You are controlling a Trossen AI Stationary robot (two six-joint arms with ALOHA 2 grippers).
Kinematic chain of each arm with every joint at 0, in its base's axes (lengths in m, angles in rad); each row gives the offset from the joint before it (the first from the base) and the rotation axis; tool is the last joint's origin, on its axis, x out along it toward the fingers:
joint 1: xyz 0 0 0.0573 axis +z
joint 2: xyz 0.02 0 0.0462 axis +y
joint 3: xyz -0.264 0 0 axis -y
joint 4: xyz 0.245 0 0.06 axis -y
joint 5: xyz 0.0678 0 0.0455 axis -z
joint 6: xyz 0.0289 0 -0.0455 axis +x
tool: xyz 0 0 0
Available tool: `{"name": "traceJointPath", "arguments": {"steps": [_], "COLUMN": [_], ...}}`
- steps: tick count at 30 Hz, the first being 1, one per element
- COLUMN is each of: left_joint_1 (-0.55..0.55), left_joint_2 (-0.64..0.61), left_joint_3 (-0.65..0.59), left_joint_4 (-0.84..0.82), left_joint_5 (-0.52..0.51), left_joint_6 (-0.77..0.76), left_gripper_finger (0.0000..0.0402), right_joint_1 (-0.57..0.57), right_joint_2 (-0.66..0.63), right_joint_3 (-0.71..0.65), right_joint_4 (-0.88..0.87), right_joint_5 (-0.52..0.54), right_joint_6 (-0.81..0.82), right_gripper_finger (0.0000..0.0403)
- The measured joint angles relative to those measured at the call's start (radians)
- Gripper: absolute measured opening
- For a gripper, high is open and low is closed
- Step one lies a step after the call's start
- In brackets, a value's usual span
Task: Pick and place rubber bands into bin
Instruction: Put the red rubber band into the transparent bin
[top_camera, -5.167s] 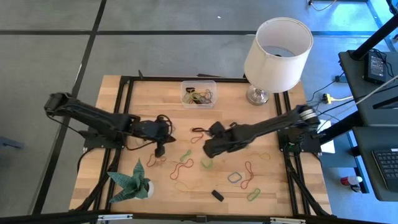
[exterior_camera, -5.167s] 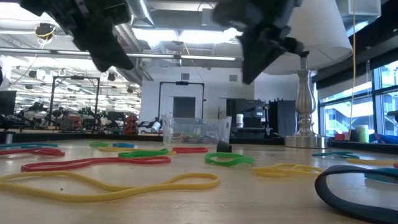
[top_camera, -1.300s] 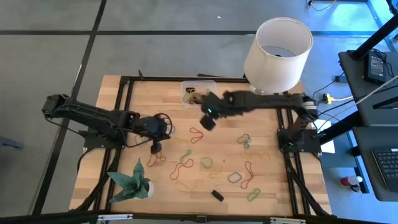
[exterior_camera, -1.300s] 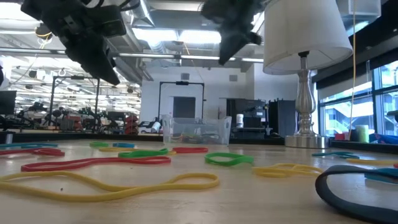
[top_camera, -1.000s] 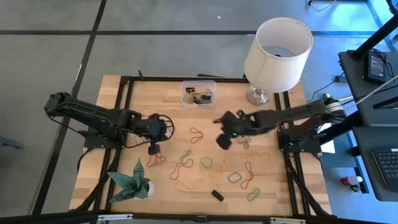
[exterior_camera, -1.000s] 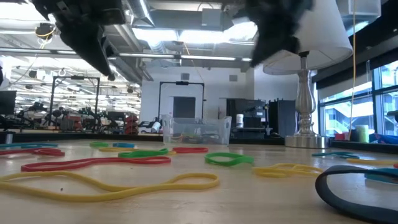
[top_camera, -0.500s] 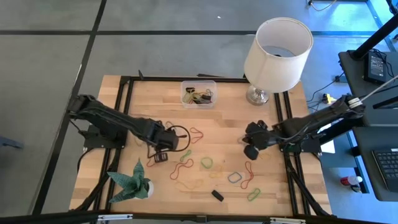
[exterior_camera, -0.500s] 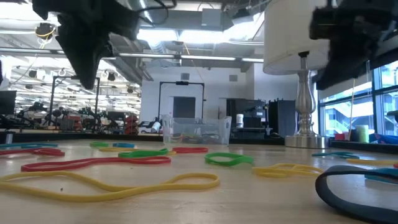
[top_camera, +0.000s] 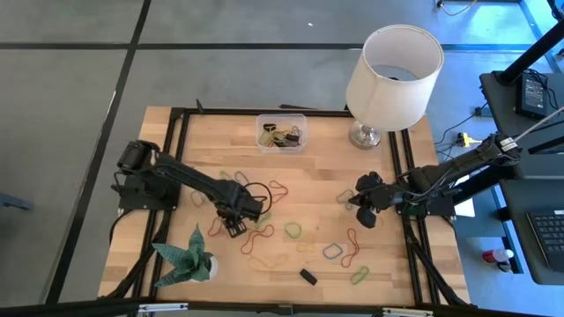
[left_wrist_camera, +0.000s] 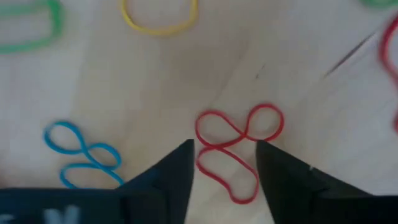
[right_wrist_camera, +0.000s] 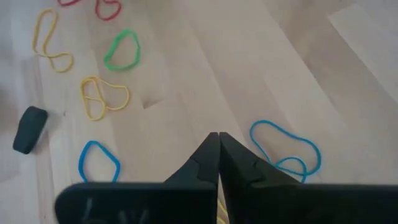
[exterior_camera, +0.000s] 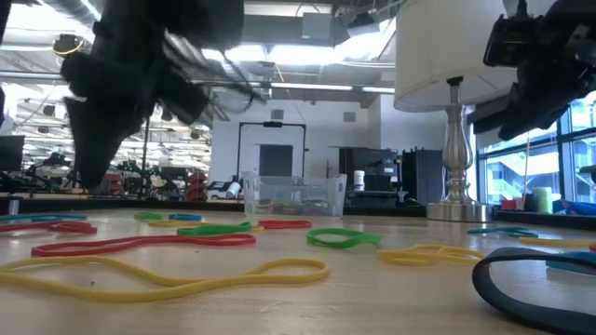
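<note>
Left wrist view: we see our left gripper (left_wrist_camera: 222, 163) spread over a twisted red rubber band (left_wrist_camera: 236, 146) mid-table (top_camera: 326, 180); in the low view, our right gripper (right_wrist_camera: 218, 144), pressed together, hovers near the right edge.

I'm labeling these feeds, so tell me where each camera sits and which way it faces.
High: overhead, facing down on the table, both arms, the bin.
Low: tabletop height, facing the bin; arms overhead.
Left wrist: past the open left tool at a red rubber band.
Right wrist: past the shut right tool at the tabletop.
High and low share the bin.
</note>
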Motion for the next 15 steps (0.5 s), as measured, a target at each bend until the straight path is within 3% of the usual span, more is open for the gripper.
{"name": "traceJointPath", "arguments": {"steps": [7, 15], "left_joint_1": [0.0, 0.001], "left_joint_2": [0.135, 0.215], "left_joint_3": [-0.001, 0.005], "left_joint_4": [-0.041, -0.06], "left_joint_5": [0.058, 0.075], "left_joint_6": [0.046, 0.049], "left_gripper_finger": [0.0235, 0.0246], "right_joint_1": [0.0, 0.0], "right_joint_2": [-0.002, -0.002], "right_joint_3": [0.0, 0.0], "right_joint_4": [0.007, 0.007], "right_joint_5": [-0.003, -0.03], "right_joint_6": [-0.023, -0.022], "right_gripper_finger": [0.0012, 0.0012]}}
